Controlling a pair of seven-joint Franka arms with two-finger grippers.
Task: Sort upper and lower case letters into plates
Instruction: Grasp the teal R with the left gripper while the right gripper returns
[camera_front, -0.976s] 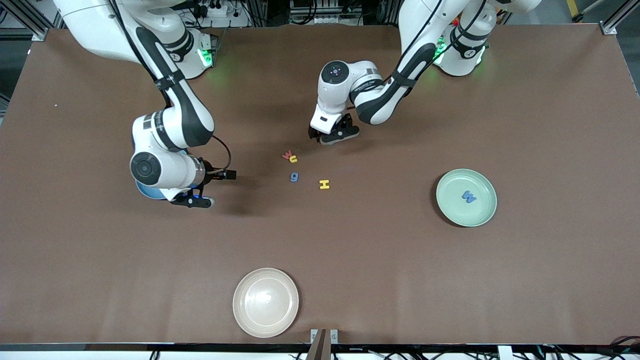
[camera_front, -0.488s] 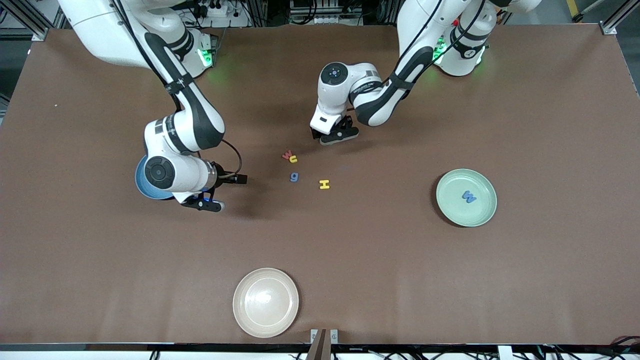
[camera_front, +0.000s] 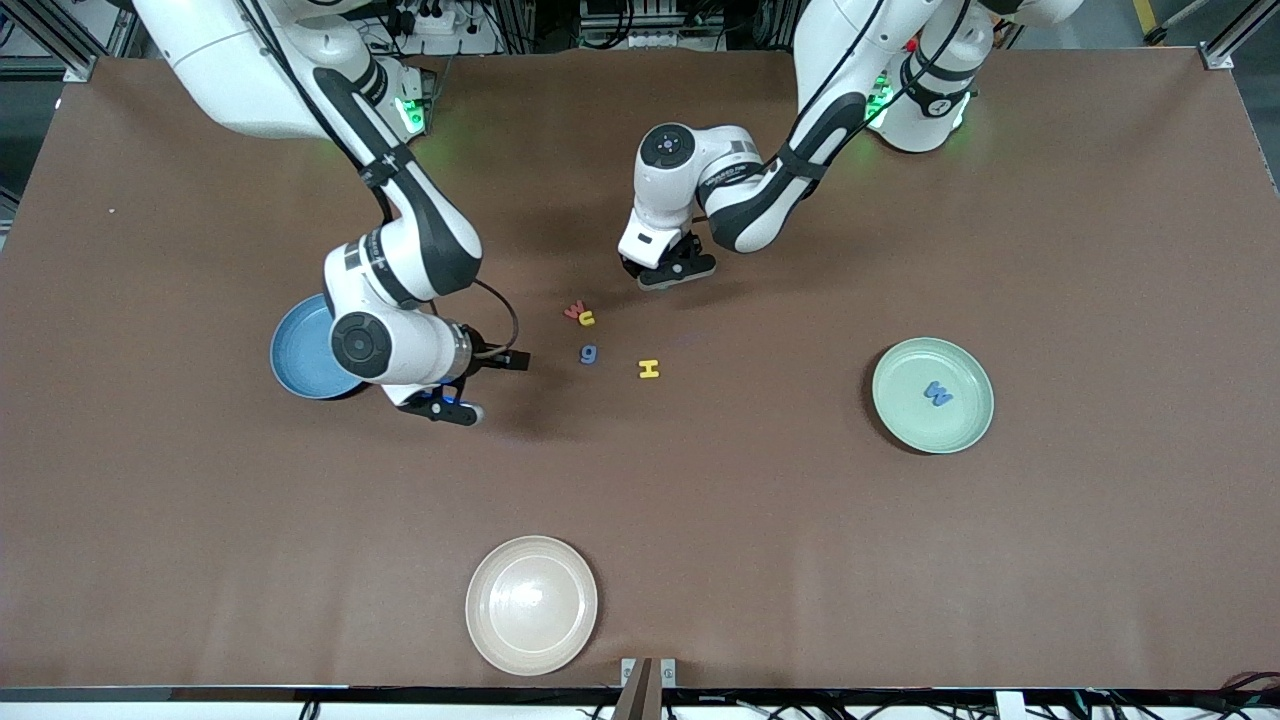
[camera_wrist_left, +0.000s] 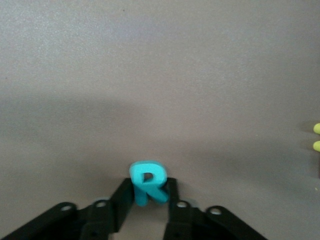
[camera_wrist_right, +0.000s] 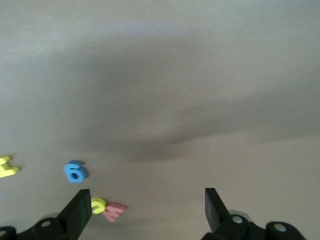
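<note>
Fingers of the left gripper (camera_wrist_left: 148, 200) were pinched on the teal R (camera_wrist_left: 147, 182), which stood upright between them just over the brown table (camera_front: 1050, 560). That gripper pointed straight down, its wrist bent low and the forearm sloping back up toward the left arm's base. Nearer the front camera than it lay the red w (camera_front: 573, 312) touching the yellow u (camera_front: 587, 319), then the blue g (camera_front: 588, 353) and the yellow H (camera_front: 649, 369), all loose on the table.

Jaws of the right gripper (camera_wrist_right: 145, 210) were spread wide with nothing between them. It hung over bare table between the sky blue plate (camera_front: 300, 350) and the letters, with its elbow raised and forearm angled down from the right arm's base; the wrist covered part of that plate.

Toward the left arm's end sat the mint green plate (camera_front: 960, 425) with the blue W (camera_front: 938, 393) in it. A cream plate (camera_front: 531, 604) lay nearest the camera
</note>
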